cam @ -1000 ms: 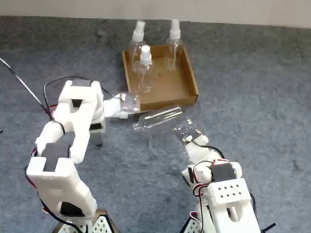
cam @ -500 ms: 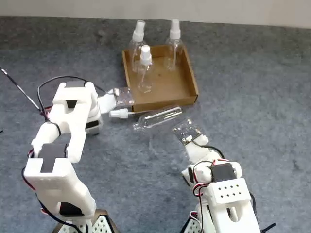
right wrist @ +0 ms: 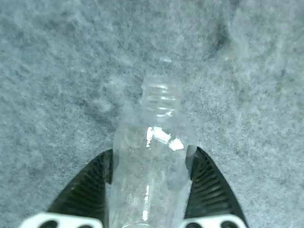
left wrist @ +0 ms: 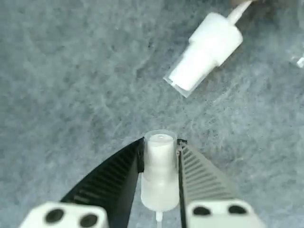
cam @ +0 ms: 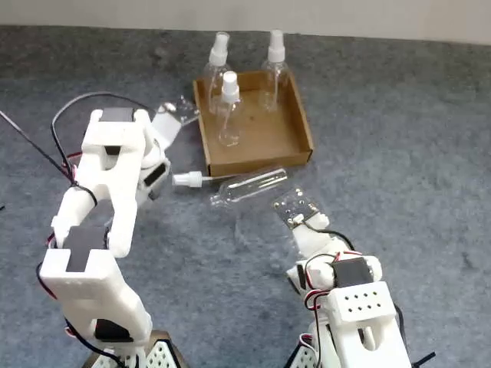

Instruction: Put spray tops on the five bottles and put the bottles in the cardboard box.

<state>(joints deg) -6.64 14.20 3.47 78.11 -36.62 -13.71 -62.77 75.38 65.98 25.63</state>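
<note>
By box (cam: 261, 162) — bottle (cam: 253, 185) flat, neck leftward

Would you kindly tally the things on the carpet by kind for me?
Bottles with spray tops: 3
Bottles without a top: 2
Loose spray tops: 2
Cardboard box: 1
Total: 8

The bottle (right wrist: 151, 190) is cut off at its base by the frame edge; likewise the gripped top's (left wrist: 160, 175) tube.
</note>
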